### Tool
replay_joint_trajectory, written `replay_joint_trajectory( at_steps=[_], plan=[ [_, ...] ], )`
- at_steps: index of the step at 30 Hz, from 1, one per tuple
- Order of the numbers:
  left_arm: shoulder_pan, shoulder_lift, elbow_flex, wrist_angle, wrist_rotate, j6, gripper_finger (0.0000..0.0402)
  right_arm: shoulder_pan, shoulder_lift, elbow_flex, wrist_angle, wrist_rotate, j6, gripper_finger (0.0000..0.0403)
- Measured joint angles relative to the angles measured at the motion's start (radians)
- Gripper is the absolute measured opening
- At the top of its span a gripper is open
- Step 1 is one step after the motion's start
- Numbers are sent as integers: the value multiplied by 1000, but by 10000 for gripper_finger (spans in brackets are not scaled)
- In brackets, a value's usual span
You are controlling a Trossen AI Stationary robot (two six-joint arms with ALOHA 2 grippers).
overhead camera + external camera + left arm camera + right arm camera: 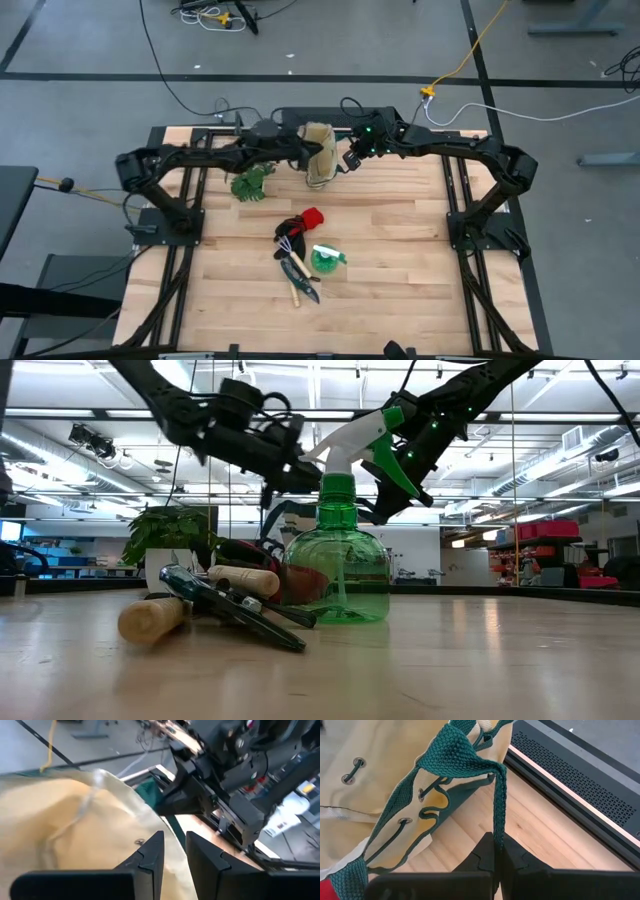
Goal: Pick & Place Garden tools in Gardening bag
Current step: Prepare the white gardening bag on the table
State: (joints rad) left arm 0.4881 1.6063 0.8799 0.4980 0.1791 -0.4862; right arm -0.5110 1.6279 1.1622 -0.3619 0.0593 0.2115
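Observation:
The beige canvas bag with green trim is at the table's far middle, between my two grippers. My left gripper is at its left side, part open near its canvas rim. My right gripper is at its right side, shut on a green handle strap. The tools lie in a pile at mid-table: a red-and-black glove, a green spray bottle, a wooden-handled rake and dark-handled shears. My left gripper holds nothing; its two fingers are part open, with the bag's beige canvas beyond them. My right gripper pinches the green woven handle strap between its two shut fingers. The strap runs straight and taut from the fingers up to the handle loop on the bag.
A leafy green potted plant stands on the table left of the bag. Black rails run along the table's far edge close behind the bag. Bare wood lies at the near and right parts of the table.

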Motion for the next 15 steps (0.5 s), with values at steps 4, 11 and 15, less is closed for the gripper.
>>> replay_joint_trajectory(
  at_steps=[4,11,15],
  plan=[
    [-5,51,75,-67,7,1,87,0,0,0,-9,0,-3,2],
    [-4,64,112,-171,-23,33,87,0,0,1,-19,2,-7,2],
    [-4,63,112,-182,-39,31,87,0,0,1,-22,3,-10,2]
  ],
)
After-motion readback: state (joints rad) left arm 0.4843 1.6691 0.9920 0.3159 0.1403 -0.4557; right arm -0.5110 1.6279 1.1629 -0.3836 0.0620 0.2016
